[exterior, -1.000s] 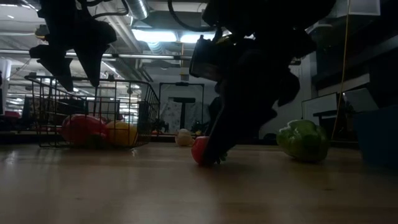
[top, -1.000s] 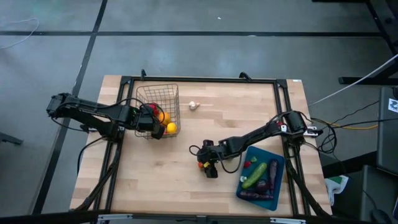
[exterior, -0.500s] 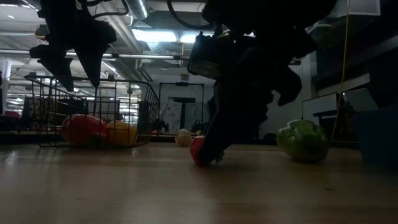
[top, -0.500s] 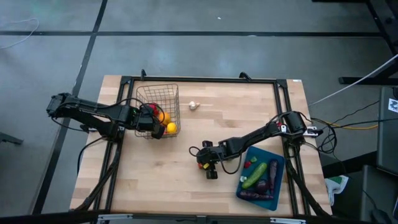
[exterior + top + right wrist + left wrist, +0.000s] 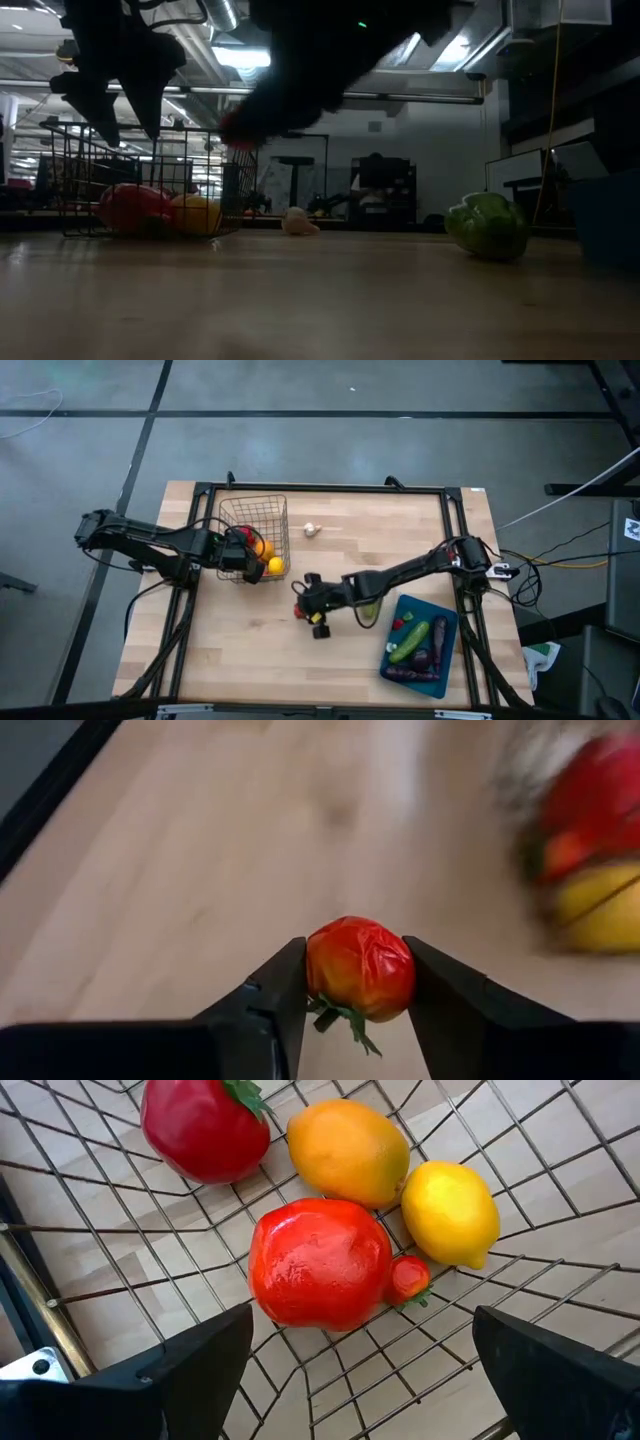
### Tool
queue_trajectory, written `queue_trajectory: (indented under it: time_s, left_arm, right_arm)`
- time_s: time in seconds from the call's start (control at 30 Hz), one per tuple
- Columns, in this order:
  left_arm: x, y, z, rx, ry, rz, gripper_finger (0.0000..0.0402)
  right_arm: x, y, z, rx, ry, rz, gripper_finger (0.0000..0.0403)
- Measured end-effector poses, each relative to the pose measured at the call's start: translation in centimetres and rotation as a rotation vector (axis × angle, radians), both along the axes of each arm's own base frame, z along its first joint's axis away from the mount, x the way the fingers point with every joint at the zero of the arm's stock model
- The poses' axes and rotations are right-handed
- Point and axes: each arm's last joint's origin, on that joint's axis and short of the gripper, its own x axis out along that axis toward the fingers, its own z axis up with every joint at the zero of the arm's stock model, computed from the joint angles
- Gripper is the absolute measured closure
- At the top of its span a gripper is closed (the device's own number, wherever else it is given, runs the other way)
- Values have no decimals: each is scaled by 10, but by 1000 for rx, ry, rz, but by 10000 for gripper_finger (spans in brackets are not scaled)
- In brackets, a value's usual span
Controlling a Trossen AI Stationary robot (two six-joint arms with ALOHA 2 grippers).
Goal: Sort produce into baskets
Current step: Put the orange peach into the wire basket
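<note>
My right gripper [image 5: 301, 610] is shut on a small red tomato [image 5: 360, 966] above the middle of the table; the tomato shows as a red spot in the low view [image 5: 237, 131]. My left gripper [image 5: 360, 1370] is open and empty over the silver wire basket [image 5: 255, 503], which holds two large red fruits, an orange [image 5: 347, 1150], a lemon [image 5: 450, 1213] and a tiny red one. The teal tray [image 5: 446, 622] at the near right holds a cucumber [image 5: 409, 641] and dark eggplants. A green pepper [image 5: 368, 610] and a white garlic [image 5: 312, 529] lie on the table. My right gripper pinches the small tomato by its two opposite sides [image 5: 320, 960] between the two fingers [image 5: 275, 990]. The fingers come from the table's right, pointing toward its left. The tomato is lifted clear of the table, its green stalk leaves [image 5: 345, 1017] at its underside.
A black frame [image 5: 320, 488] runs along the table's edges. Bare wood lies between the wire basket and the tray. The garlic lies just right of the basket's far corner; the pepper lies beside my right arm, left of the tray.
My right gripper has risen from the table with the small tomato, which is now lifted clear, and has gone toward the table's left, toward the wire basket. It has closed on the tomato.
</note>
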Motion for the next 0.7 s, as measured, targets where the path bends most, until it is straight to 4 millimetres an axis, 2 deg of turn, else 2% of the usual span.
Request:
queue_trajectory:
  time_s: [0.33, 0.7]
  left_arm:
    - [-16, 2, 17, -7, -107, -12, 31]
    - [-39, 5, 36, 31, -247, -7, 31]
  right_arm:
    - [28, -53, 47, -16, -156, -143, 261]
    - [40, -110, 62, -7, -325, -268, 261]
